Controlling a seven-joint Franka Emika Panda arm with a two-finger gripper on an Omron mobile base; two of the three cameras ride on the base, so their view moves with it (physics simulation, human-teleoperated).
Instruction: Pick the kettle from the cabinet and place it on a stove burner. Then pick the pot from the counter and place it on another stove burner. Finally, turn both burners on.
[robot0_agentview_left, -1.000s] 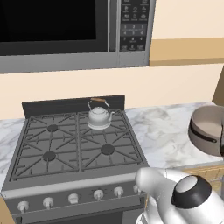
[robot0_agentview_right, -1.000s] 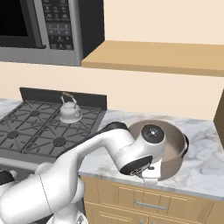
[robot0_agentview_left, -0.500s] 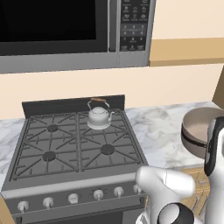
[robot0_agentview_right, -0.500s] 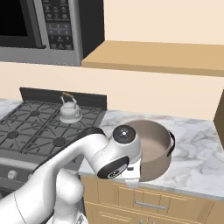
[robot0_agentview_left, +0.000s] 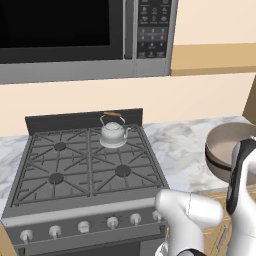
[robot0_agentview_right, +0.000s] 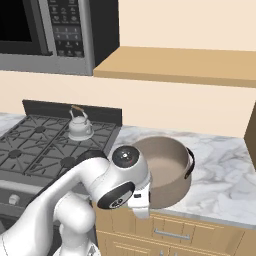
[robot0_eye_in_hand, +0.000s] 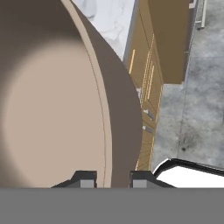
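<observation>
The kettle sits on the stove's back right burner, already placed. The fingers pinch the pot's rim, inside and outside the wall, holding it past the worktop's front edge for carrying to another burner.

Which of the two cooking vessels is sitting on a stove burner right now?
The small silvery kettle, on the rear right burner. The wide taupe pot is off the stove, its rim between the fingers.
</observation>
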